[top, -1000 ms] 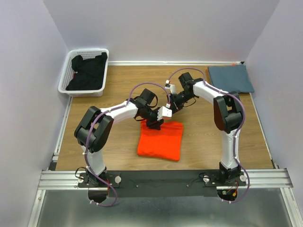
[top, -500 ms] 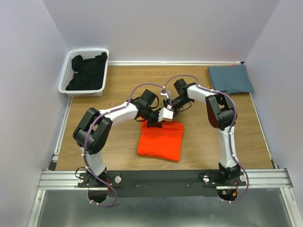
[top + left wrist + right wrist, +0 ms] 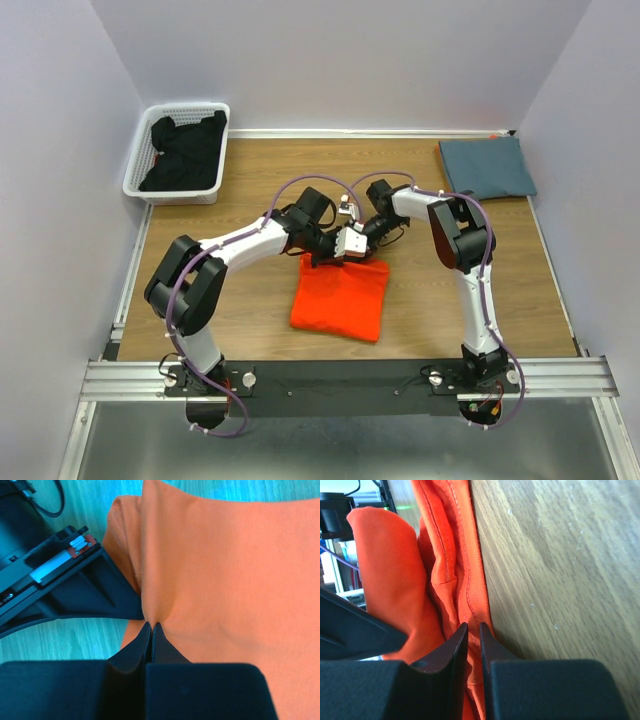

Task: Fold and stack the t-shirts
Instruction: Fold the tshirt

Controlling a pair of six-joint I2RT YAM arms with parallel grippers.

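Jaws pinching orange t-shirt hem, wood table

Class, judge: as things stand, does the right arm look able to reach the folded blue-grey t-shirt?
Likely yes, once freed: the blue-grey t-shirt lies uncovered on its side, but the right gripper is clamped on the orange t-shirt.

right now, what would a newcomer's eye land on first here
The bright orange t-shirt, folded at centre, with the left claw and right claw both nipping its far edge. Then the folded blue-grey t-shirt in the far right corner, and the white basket of dark cloth at far left.
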